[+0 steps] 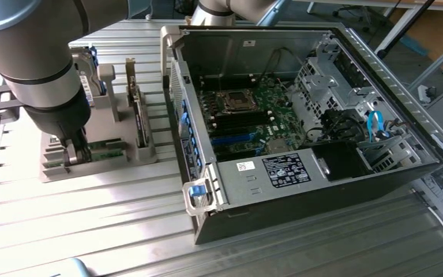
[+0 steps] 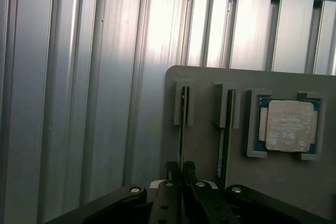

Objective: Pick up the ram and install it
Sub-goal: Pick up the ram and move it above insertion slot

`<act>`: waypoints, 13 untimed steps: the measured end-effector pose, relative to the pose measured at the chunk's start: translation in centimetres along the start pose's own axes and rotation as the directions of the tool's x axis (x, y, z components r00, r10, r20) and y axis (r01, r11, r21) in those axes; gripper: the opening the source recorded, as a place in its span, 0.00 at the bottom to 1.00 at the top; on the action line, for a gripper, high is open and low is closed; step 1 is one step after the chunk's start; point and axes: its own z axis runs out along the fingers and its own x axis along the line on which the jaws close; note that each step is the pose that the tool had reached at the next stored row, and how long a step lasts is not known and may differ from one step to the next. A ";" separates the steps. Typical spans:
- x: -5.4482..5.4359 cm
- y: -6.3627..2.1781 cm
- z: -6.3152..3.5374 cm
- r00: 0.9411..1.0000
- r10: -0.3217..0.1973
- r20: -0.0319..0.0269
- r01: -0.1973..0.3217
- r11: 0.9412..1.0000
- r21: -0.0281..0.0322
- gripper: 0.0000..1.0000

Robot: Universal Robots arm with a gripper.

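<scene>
1. At the exterior view's left, the arm (image 1: 29, 63) reaches down into the gray holder (image 1: 143, 151) on the table (image 1: 90, 225).
2. The gripper (image 2: 181, 169) is clenched on the thin edge of the ram (image 2: 182, 124), with one finger on each side. The ram stands on edge in its slot in the holder and is not lifted yet.
3. We think the picking-up step is in hand. Getting the ram free calls for a straight pull along the slot with no tilt, or it may jam.
4. The holder has more in it. Another stick (image 2: 222, 150) stands in the slot beside the ram. A square chip (image 2: 291, 125) lies flat in a pocket just past that stick. A bigger card (image 1: 134, 98) stands in the holder too.
5. At the exterior view's right, the case (image 1: 314, 193) lies open. Inside we see a green board (image 1: 264, 109), long slots (image 1: 241, 120) and a blue cable (image 1: 375, 124). The ram is not in there yet.
</scene>
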 end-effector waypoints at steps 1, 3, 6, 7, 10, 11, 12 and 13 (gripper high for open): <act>0.0 0.00 -0.07 1.000 0.000 0.000 0.000 1.000 0.000 0.14; 0.0 0.00 -0.17 1.000 0.000 0.000 0.000 1.000 0.000 0.14; 0.0 0.00 -0.36 1.000 0.000 -0.001 0.000 1.000 0.000 0.14; 0.0 0.00 -0.42 1.000 0.000 -0.001 0.000 1.000 0.000 0.14; 0.0 0.00 -0.66 1.000 0.000 -0.001 0.000 1.000 0.000 0.14; 0.0 0.01 -0.73 1.000 0.000 -0.002 0.000 1.000 0.000 0.14; 0.0 0.01 -0.86 1.000 0.000 -0.002 0.000 1.000 0.000 0.14; 0.0 0.01 -0.96 1.000 0.000 -0.002 0.000 1.000 0.000 0.14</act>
